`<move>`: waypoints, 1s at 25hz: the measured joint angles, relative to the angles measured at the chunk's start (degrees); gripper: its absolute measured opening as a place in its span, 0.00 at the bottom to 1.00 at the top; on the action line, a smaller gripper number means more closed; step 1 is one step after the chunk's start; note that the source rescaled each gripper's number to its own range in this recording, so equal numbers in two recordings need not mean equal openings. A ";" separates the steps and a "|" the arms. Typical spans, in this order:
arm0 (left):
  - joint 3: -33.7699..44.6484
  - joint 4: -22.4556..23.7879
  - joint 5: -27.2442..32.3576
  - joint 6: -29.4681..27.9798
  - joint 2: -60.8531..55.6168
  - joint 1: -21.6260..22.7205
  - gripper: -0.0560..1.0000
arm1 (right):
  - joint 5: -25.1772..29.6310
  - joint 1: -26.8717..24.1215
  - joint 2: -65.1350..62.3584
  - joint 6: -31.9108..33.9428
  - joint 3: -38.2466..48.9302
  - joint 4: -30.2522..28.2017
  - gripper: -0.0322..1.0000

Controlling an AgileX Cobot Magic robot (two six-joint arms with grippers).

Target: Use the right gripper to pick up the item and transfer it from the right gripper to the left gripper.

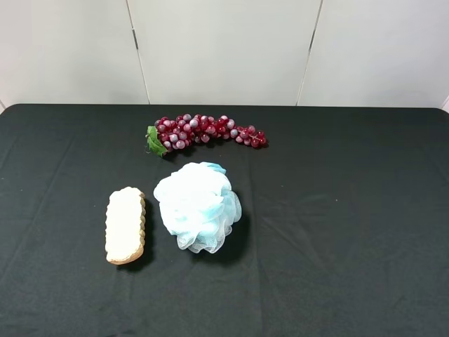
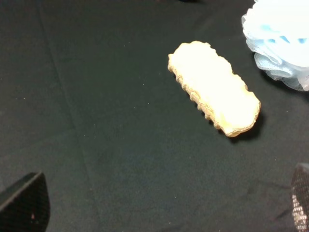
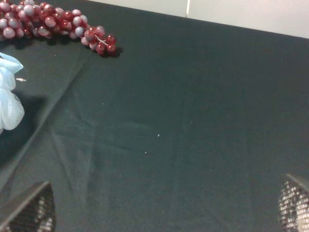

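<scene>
I'm seeing the golden-tan ridged toy bread loaf (image 1: 125, 225) lying lengthwise, beyond the white-blue mesh pouf (image 1: 198, 206) from my spread right gripper (image 3: 164, 205); the spread left gripper (image 2: 166, 205) is hanging nearer.

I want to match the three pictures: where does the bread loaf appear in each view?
Exterior high: bread loaf lies left of centre, beside the bath pouf.
Left wrist: the loaf is right of centre, near the pouf.
Right wrist: not in it.
Shared landmark: the pouf, seen in all three.
</scene>
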 joint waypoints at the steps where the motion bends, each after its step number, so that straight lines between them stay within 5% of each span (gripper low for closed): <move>1: 0.00 0.00 0.00 0.00 0.00 0.00 0.99 | 0.00 0.00 0.00 0.00 0.00 0.00 1.00; 12: 0.00 0.00 0.00 0.00 0.00 0.75 0.99 | 0.00 0.00 0.00 0.02 0.00 0.00 1.00; 21: 0.00 0.00 -0.02 0.00 0.00 16.04 0.99 | 0.00 -1.01 0.00 0.02 0.00 0.00 1.00; 25: 0.00 0.00 -0.07 0.00 -0.47 18.25 0.99 | 0.00 -5.23 0.00 0.02 0.00 0.05 1.00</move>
